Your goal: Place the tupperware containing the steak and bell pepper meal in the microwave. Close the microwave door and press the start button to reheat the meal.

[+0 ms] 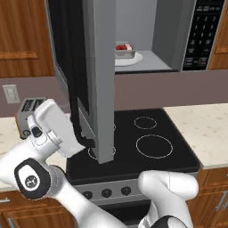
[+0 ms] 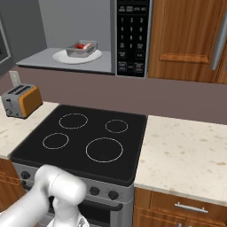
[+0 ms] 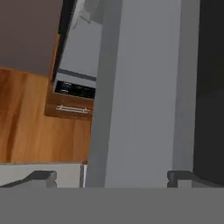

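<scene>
Tupperware (image 1: 124, 50) inside microwave (image 1: 176, 33); tool (image 1: 84, 133), jaws apart, at door (image 1: 100, 80) edge. Door-closing step; next, swing shut.

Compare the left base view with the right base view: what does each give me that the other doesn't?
Left base view alone: the microwave door swung open edge-on toward the camera, and the open gripper at its lower edge.
Right base view alone: more of the bare counter to the right of the stove, and the cabinet drawer handle under it.
Both: the tupperware on the white plate inside the microwave, the keypad, the stove and the toaster.
</scene>
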